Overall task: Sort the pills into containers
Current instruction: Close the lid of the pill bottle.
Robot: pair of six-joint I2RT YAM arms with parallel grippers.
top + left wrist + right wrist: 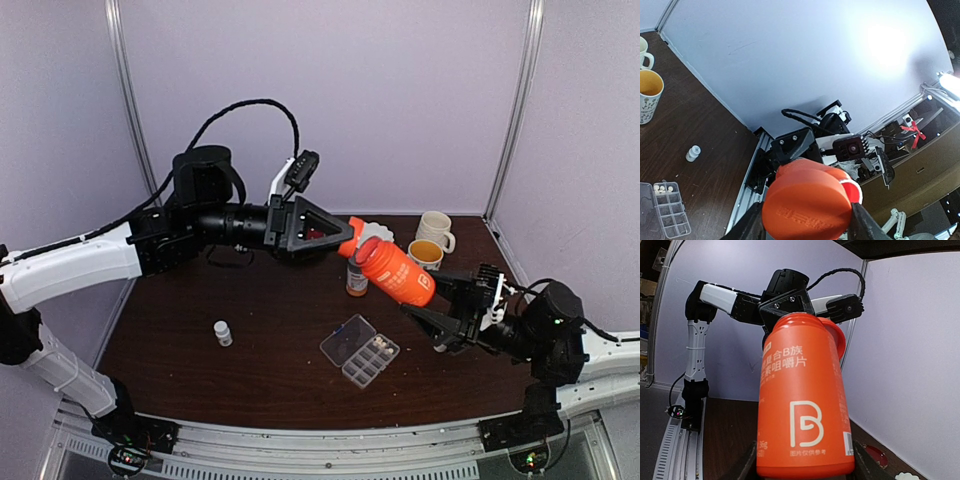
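Far left, a small white-capped vial (222,333) is noted standing alone on the table (165,335).

Left gripper (346,238): the fingers are pinched across the sides of the orange cap (807,205). The cap is free of the neck.

Centre front: the organiser box (358,373) is lying with its lid open, and white pills (381,345) are seen in one compartment.

Above it, the orange bottle (395,270) is held tilted, mouth toward the cap.

Right gripper (432,298): the fingers are clamped on the bottle's base end.

The pills are judged tiny, light, hard and apt to roll. They would be better tipped out than pinched singly. The bottle is judged rigid and smooth, so a firm hold low on the body is advised.
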